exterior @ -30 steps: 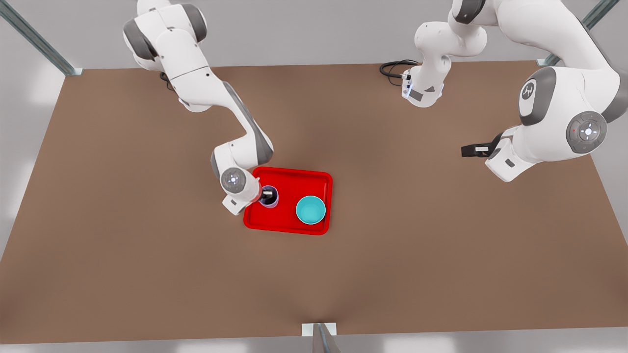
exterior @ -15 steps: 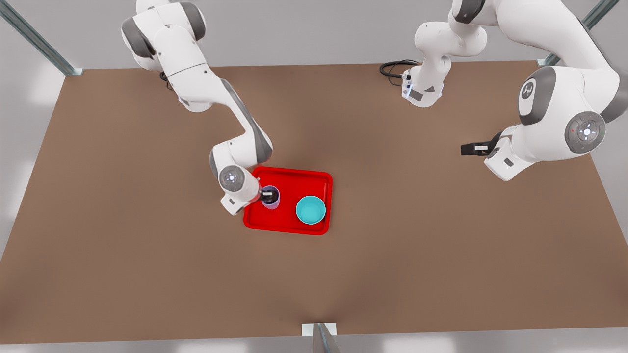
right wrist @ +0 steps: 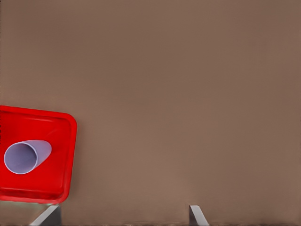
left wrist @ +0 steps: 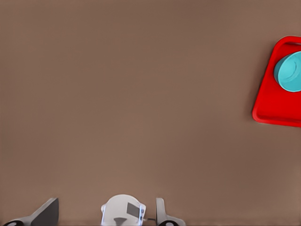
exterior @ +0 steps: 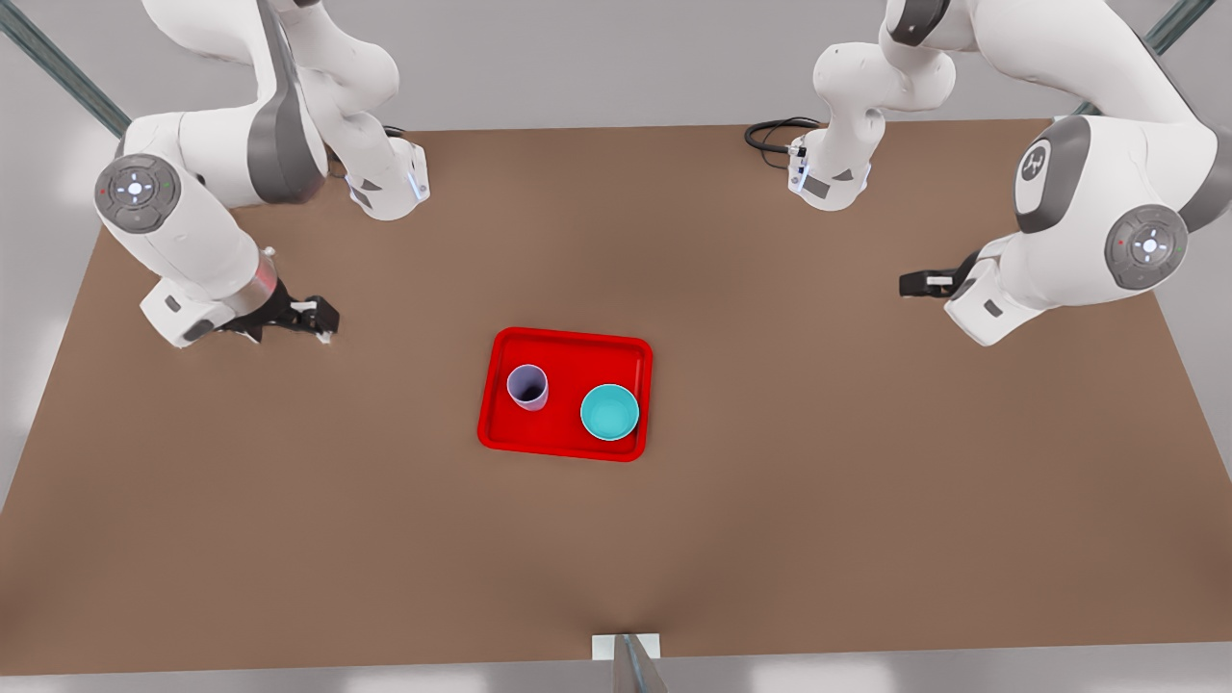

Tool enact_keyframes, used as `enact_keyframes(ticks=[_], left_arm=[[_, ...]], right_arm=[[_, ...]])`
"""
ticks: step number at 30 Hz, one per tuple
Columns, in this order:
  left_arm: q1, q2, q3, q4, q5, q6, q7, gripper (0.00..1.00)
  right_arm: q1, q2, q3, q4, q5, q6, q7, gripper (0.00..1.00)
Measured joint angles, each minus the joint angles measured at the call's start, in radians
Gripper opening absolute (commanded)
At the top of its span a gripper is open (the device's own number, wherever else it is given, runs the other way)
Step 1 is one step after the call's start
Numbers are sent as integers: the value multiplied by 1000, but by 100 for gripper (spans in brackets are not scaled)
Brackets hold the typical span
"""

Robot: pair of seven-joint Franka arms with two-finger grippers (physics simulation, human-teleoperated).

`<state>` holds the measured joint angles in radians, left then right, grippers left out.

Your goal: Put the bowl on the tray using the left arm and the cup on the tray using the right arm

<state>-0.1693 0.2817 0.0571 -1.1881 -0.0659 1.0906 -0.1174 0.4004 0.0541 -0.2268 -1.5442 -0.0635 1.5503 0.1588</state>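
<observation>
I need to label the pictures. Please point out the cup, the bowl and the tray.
cup [exterior: 527, 386], front view, on its dark inside.
bowl [exterior: 609, 412], front view, on its inner bottom.
tray [exterior: 577, 345], front view, on its bare floor.

The bowl [left wrist: 290, 71] sits on the tray [left wrist: 272, 106] (fingers [left wrist: 44, 213] parted).

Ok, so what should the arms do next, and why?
Probably nothing beyond parking. The cup stands upright and the bowl sits beside it, apart, both inside the rim of the tray. The right end effector and the left end effector are open, empty and well off to either side over the table, so I'd leave both arms there.
</observation>
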Motion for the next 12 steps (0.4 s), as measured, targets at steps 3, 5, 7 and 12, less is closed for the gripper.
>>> enact_keyframes(ticks=[3, 5, 7, 12], left_arm=[[1, 0, 0, 0, -1, -9, 1, 100], [1, 0, 0, 0, -2, -14, 1, 100], [1, 0, 0, 0, -3, -18, 1, 100], [1, 0, 0, 0, -3, -23, 2, 100]], right_arm=[[-68, -11, 53, 3, -12, -67, -52, 100], [-97, 62, 64, 85, -13, -130, -76, 100], [-114, 86, 76, 115, -14, -177, -97, 100], [-173, 84, 142, 122, -18, -242, -137, 100]])
